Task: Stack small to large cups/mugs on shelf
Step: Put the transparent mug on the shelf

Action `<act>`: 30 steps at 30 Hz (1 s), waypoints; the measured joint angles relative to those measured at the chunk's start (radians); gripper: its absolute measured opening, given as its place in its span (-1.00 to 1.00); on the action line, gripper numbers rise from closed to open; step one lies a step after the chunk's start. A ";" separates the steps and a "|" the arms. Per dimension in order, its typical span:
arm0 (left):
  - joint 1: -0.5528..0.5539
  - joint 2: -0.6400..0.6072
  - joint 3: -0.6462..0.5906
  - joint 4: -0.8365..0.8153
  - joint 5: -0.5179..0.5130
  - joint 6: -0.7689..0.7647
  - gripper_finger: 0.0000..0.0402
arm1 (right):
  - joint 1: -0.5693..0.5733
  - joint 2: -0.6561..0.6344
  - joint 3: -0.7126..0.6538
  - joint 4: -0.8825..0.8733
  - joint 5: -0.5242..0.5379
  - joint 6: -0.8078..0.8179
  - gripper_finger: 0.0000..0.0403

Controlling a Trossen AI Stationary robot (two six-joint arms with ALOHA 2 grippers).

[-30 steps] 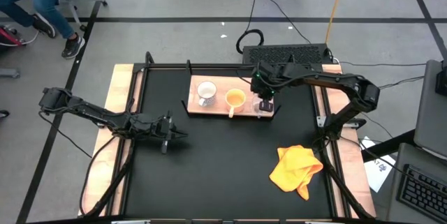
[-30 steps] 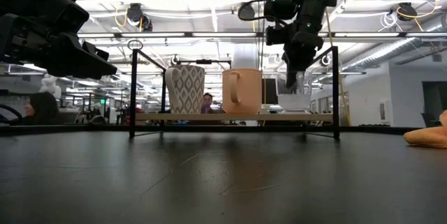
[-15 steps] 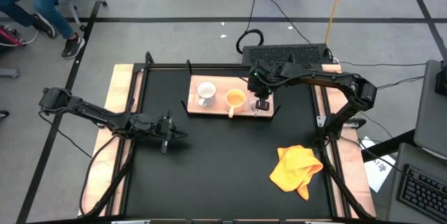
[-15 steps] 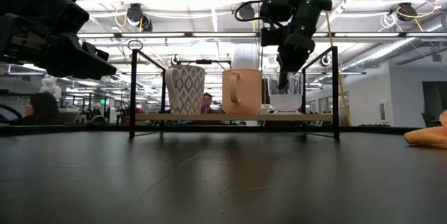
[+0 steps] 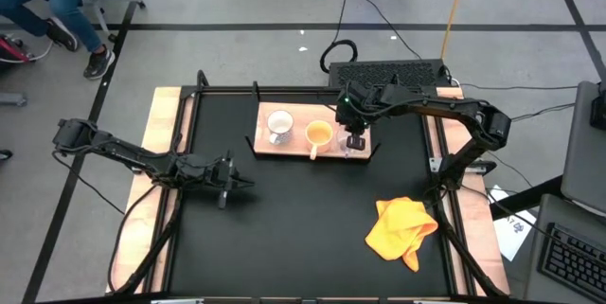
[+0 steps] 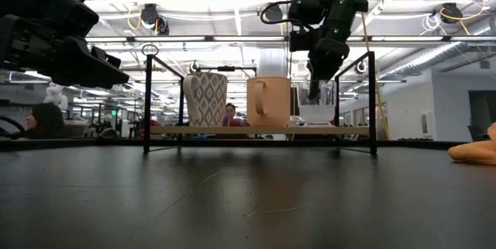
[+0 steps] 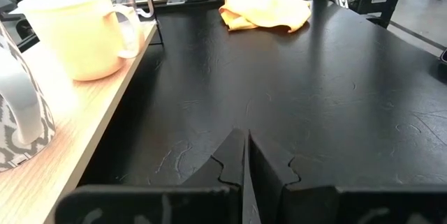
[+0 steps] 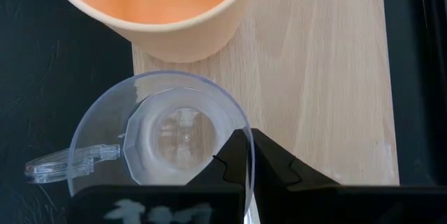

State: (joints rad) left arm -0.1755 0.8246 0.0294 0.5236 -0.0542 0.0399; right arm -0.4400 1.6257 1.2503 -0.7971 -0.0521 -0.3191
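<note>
Three cups stand in a row on the shelf (image 5: 295, 145): white mug (image 5: 279, 124), orange mug (image 5: 318, 134), then the glass cup (image 8: 162, 138) at the right end. My right gripper (image 8: 249, 155) hangs right over the glass cup, fingers pinched on its rim, straight below my wrist, its handle pointing out over the shelf's front edge, the orange mug just beside it. I judge any lift goes straight up. My left gripper (image 7: 246, 160), fingers together, waits well apart, low over the tabletop (image 5: 303, 219).
</note>
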 joint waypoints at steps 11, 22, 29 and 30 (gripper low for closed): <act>0.000 0.000 0.000 -0.003 0.001 0.000 -0.88 | 0.002 0.005 -0.006 -0.007 -0.001 0.010 -0.76; 0.000 0.000 0.000 -0.006 0.002 -0.008 -0.88 | 0.001 0.005 -0.005 0.013 0.001 0.019 -0.62; 0.000 0.000 0.000 -0.006 0.003 -0.017 -0.88 | 0.001 0.004 -0.003 0.014 0.000 0.019 -0.62; 0.000 0.000 0.000 -0.006 0.003 -0.017 -0.88 | 0.001 0.004 -0.003 0.014 0.000 0.019 -0.62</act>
State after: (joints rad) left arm -0.1755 0.8243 0.0296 0.5175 -0.0513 0.0229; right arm -0.4393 1.6295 1.2476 -0.7826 -0.0521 -0.3000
